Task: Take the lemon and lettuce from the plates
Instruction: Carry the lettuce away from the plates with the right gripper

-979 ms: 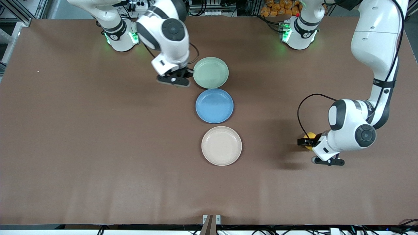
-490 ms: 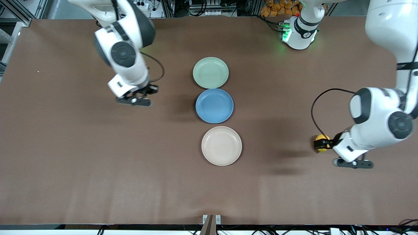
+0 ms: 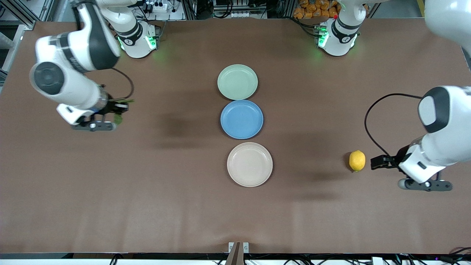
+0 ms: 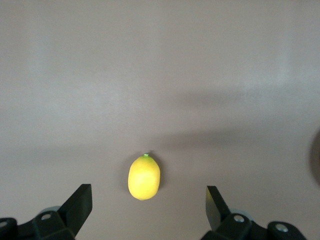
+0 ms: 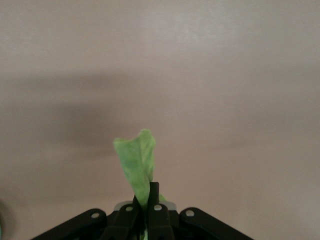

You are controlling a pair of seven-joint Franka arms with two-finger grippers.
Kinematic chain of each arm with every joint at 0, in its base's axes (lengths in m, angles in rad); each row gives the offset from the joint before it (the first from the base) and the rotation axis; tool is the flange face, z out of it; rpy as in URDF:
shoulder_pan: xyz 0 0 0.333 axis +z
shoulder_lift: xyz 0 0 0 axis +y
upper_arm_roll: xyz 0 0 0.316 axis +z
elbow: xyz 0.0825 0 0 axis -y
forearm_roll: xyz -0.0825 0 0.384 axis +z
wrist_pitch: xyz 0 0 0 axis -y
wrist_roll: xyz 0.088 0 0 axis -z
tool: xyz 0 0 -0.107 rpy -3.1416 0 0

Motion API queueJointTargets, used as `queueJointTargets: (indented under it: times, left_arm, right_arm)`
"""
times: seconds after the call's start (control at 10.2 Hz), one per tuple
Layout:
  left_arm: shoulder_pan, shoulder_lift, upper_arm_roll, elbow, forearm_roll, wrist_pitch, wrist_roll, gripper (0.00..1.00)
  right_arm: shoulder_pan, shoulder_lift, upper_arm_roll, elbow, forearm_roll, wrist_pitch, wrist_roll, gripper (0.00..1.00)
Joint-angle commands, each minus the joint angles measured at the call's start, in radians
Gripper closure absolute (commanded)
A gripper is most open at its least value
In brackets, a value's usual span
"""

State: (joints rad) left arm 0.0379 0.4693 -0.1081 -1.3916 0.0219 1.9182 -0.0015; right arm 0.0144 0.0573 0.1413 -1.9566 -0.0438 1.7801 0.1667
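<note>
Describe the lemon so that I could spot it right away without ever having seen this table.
Start at the row of three plates mid-table and find the beige plate, nearest the front camera. Beside it, toward the left arm's end, the lemon lies on the bare table before the open left gripper. It is the only yellow thing.

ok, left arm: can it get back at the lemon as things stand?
Probably yes. The lemon lies bare on the table toward the left arm's end, with nothing on it. The left gripper is high above it, fingers wide apart, the fruit showing between them in the left wrist view.

Probably robotics lab: aluminium framing, cables, power strips edging table
</note>
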Motion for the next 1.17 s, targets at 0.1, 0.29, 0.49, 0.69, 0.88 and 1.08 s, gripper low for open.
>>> queueJointTargets:
  times: [0.1, 0.29, 0.49, 0.69, 0.88, 1.08]
  left_arm:
    - [0.004, -0.106, 0.001, -0.013, 0.018, -0.085, -0.002, 0.00]
    - [0.004, -0.127, 0.033, -0.013, 0.024, -0.087, 0.005, 0.00]
    - [0.011, -0.152, 0.036, -0.017, 0.035, -0.087, 0.011, 0.00]
    - [0.017, -0.214, 0.033, -0.043, 0.032, -0.087, 0.072, 0.00]
    - [0.017, -0.248, 0.031, -0.061, 0.020, -0.087, 0.088, 0.00]
    - [0.016, -0.268, 0.031, -0.064, 0.018, -0.102, 0.072, 0.00]
  right_arm:
    - [0.001, -0.017, -0.104, -0.015, 0.013, -0.013, -0.153, 1.00]
    - [-0.005, -0.010, -0.143, -0.022, 0.004, 0.008, -0.199, 1.00]
    - [-0.028, -0.008, -0.147, -0.076, 0.002, 0.098, -0.202, 1.00]
    - [-0.045, -0.005, -0.149, -0.174, 0.002, 0.247, -0.202, 1.00]
    - [-0.068, 0.033, -0.152, -0.284, 0.002, 0.462, -0.202, 1.00]
    - [-0.076, 0.096, -0.157, -0.291, 0.002, 0.543, -0.202, 1.00]
